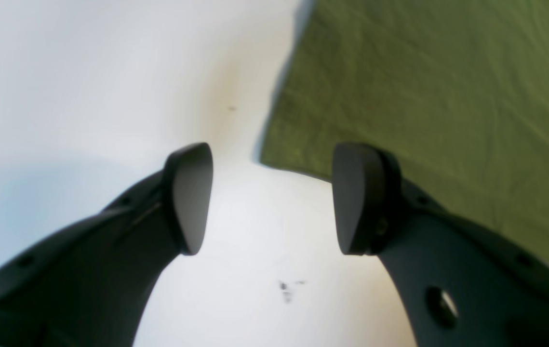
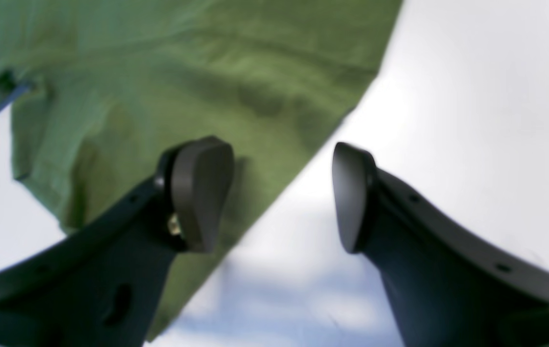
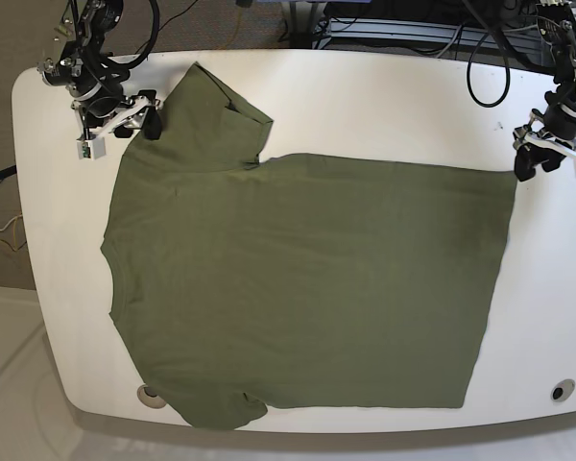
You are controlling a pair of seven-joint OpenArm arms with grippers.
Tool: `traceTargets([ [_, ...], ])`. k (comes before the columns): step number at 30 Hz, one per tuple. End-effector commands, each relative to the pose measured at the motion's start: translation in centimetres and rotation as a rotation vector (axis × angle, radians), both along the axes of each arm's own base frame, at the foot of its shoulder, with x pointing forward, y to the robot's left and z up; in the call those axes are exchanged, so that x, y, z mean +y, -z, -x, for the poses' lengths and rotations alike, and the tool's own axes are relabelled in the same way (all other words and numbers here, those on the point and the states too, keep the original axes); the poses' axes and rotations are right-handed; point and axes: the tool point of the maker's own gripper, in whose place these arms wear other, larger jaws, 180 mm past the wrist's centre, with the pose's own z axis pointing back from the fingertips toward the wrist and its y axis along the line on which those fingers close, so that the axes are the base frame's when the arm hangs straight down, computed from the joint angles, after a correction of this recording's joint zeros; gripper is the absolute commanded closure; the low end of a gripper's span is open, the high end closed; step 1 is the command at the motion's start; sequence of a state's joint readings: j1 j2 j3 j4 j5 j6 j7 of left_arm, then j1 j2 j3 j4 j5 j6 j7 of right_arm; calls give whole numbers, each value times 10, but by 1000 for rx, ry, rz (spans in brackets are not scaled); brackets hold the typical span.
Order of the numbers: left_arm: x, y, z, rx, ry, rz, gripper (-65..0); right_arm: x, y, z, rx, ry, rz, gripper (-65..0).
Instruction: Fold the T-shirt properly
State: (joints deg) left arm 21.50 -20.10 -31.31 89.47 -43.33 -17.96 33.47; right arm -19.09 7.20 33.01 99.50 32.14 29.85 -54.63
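Jaws, left wrist view: left gripper (image 1: 269,197) spread wide, nothing between the pads, bare worktop (image 1: 86,86) under them. T-shirt (image 1: 438,96) corner sits just beside the right-hand pad, not pinched.
Jaws, right wrist view: right gripper (image 2: 281,195) parted and empty; one pad hangs over the T-shirt (image 2: 197,72), the other over bare worktop (image 2: 472,96), the cloth edge running between them. View is blurred.
Base view: T-shirt (image 3: 307,288) lies spread flat, covering much of the worktop (image 3: 58,288), neck toward the view's left, hem to the right. Right gripper (image 3: 125,120) at the far sleeve, left gripper (image 3: 538,154) at the far hem corner (image 3: 512,173).
Risk, left: jaws sit mostly off the cloth; closing here would likely pinch air or a thin edge that slips out on lift.
Risk, right: sleeve is rumpled; a grab could take several layers and drag a skewed fold.
Risk, both: uneven lift would wrinkle the body.
Writing: none legible; only part of a red mark at the worktop's right edge.
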Motion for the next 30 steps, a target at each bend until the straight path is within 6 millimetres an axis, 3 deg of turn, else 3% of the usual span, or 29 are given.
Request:
traceTargets([
  [1,1,-15,-11,-50,53,-23,-367,-7,-11,-12,-50,13,10,-348],
  [17,-2,-13,-8,-52,64,-17,-363,-11,-11,-17,-52,14,38,-331],
  [27,2,-15,-9,-49,57,-52,-367,-4,1,-7,-6,10,70,-346],
  [30,6,-14,-10,-50,37,-40,-369,7,11,-5,18,-10,84,-345],
])
